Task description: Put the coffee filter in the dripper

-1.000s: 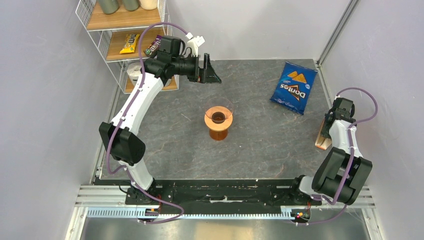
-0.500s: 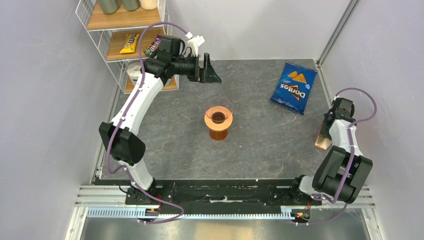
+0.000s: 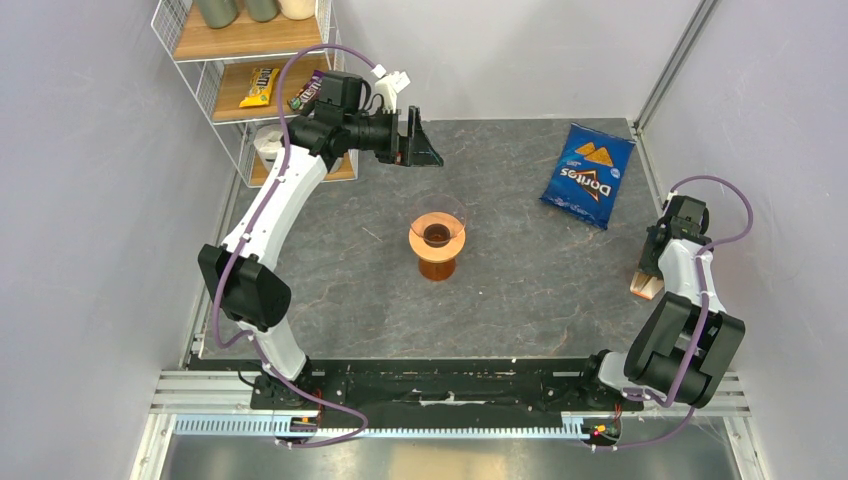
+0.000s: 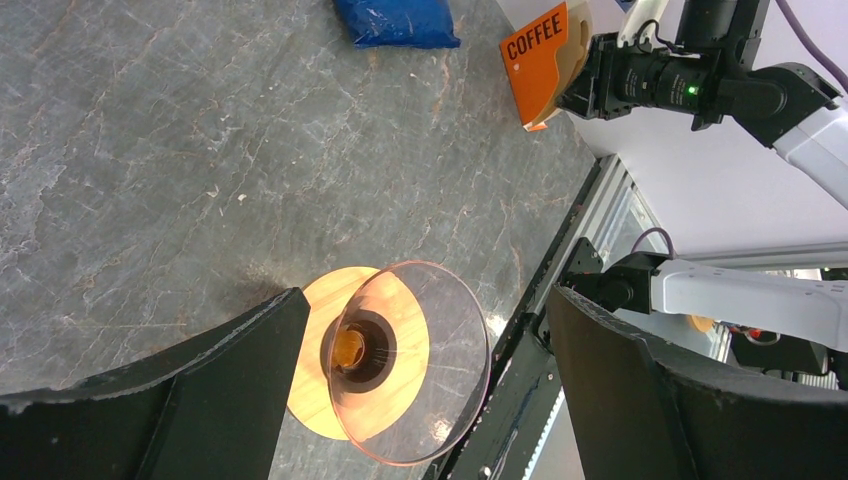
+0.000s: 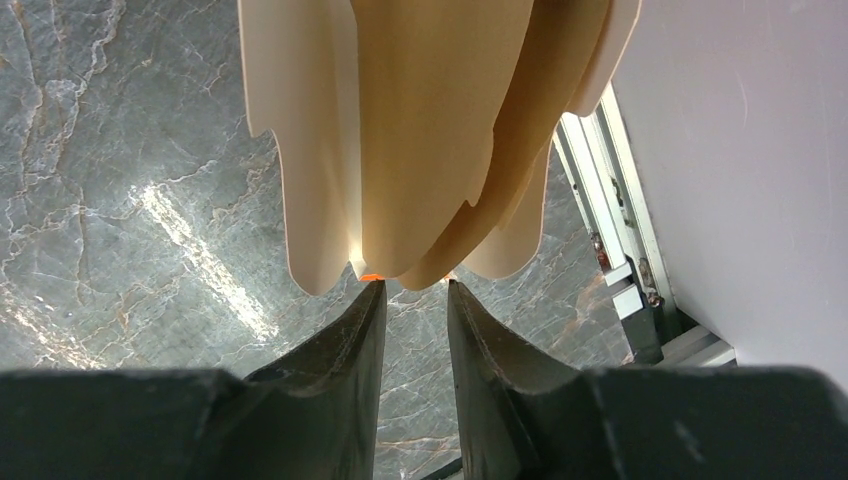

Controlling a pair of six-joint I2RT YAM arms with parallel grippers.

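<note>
The dripper (image 3: 437, 240) stands upright mid-table, orange-brown with a clear cone; in the left wrist view the dripper (image 4: 400, 360) lies below and between the fingers. My left gripper (image 3: 422, 140) hovers wide open behind it, holding nothing. At the right table edge my right gripper (image 3: 654, 262) points at an orange "COFFEE" holder (image 4: 538, 60). In the right wrist view several tan coffee filter sheets (image 5: 430, 130) hang just beyond my right gripper (image 5: 410, 285). Its jaws stand narrowly open, their tips at the filters' lower edges, and nothing sits between them.
A blue crisp bag (image 3: 588, 175) lies at the back right. A wire shelf (image 3: 250, 90) with snacks and a white paper roll (image 3: 265, 145) stands at the back left, close to the left arm. The right wall runs beside the holder.
The right gripper's jaws have parted slightly. Neither arm has visibly moved.
</note>
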